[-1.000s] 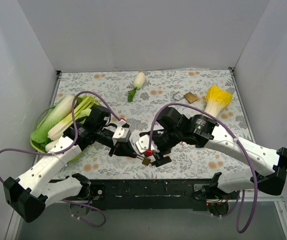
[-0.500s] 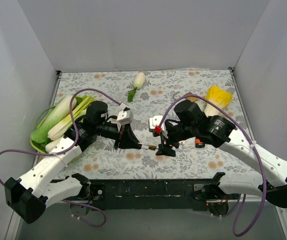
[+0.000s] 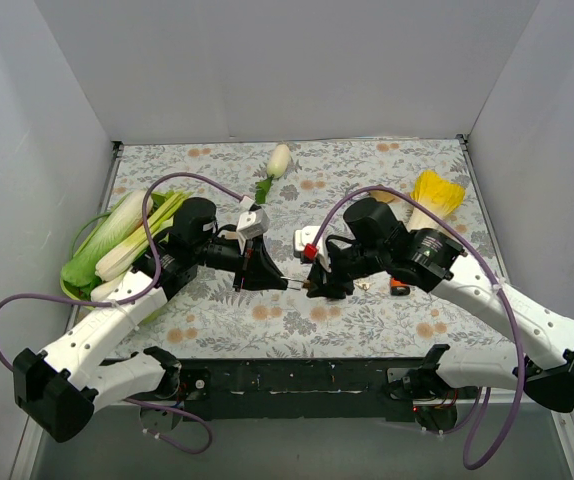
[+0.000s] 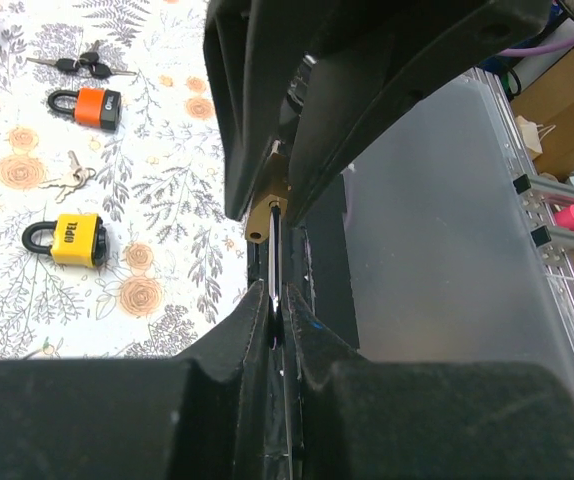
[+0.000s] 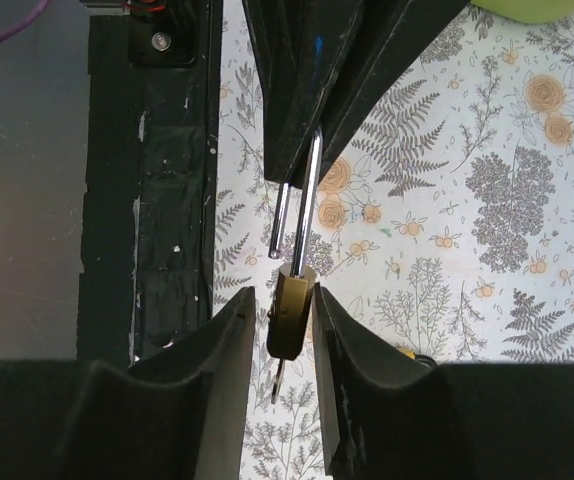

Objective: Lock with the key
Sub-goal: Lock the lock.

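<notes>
Mid-table is occupied by the left gripper [image 3: 277, 282] and right gripper [image 3: 319, 288], met at a brass padlock [image 5: 289, 315]. The left flank is blocked by greens [image 3: 117, 235]; open cloth [image 3: 267, 330] is left nearside.

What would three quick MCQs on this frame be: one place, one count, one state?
1. Where is the brass padlock?
A) between the two end effectors
B) lying far left
C) lying at the far edge

2. How many other padlocks does the left wrist view show?
A) one
B) two
C) four

3. How does the left end effector stand?
A) wide open
B) shut on the shackle
C) shut on nothing

Answers:
1 A: the lock body sits between the fingers of the right end effector, with the left one just opposite it.
2 B: one orange padlock and one yellow padlock.
3 B: its fingers are pinched together on the thin steel loop.
</notes>
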